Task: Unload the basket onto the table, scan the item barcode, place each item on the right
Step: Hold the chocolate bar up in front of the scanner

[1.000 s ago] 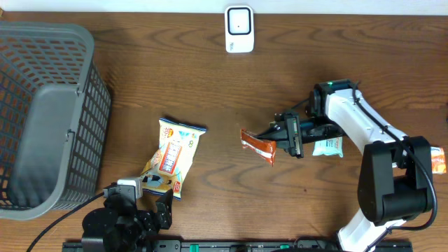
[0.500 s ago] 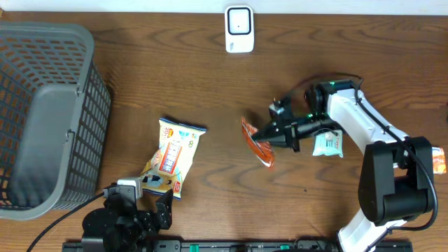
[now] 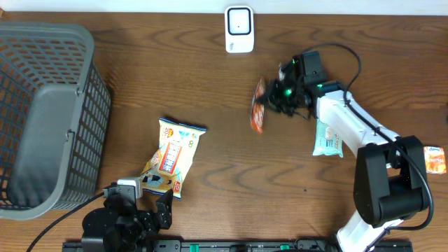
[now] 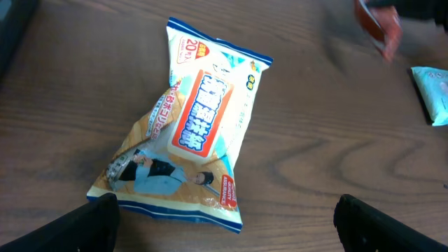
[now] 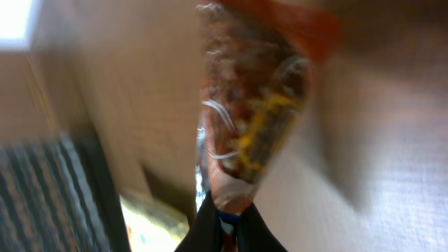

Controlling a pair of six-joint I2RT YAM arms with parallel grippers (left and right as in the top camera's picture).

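The orange packet [image 3: 257, 115] is in the right gripper [image 3: 270, 105]. From overhead it shows as a thin orange-red sliver, turned almost edge-on and standing tall rather than lying flat. It sits below and a little right of the white scanner [image 3: 239, 29], near it but clearly apart. In the right wrist view the wrapper is glossy and crinkled: orange along the top, with a brownish printed picture and yellow streaks in the middle. That view is blurred, so no barcode can be made out. The two dark fingertips [image 5: 210, 222] are pressed tight on the packet's lower edge, with the rest of the packet standing free above them.

The right arm's white link runs diagonally from its base at the near right edge up toward the middle of the table [image 3: 210, 84]. The wrist is turned left, pointing the packet toward the scanner side.

Just beside that arm, a pale blue packet [image 3: 327, 138] lies flat on the wood. A small orange item [image 3: 435, 161] sits at the far right edge.

The left gripper [image 3: 140, 204] is well above the table at the near edge with its fingers [image 4: 94, 222] spread wide and nothing between them. The yellow-and-white snack bag [image 3: 175, 157] lies just ahead of it, and the grey basket [image 3: 82, 43] fills the left side.
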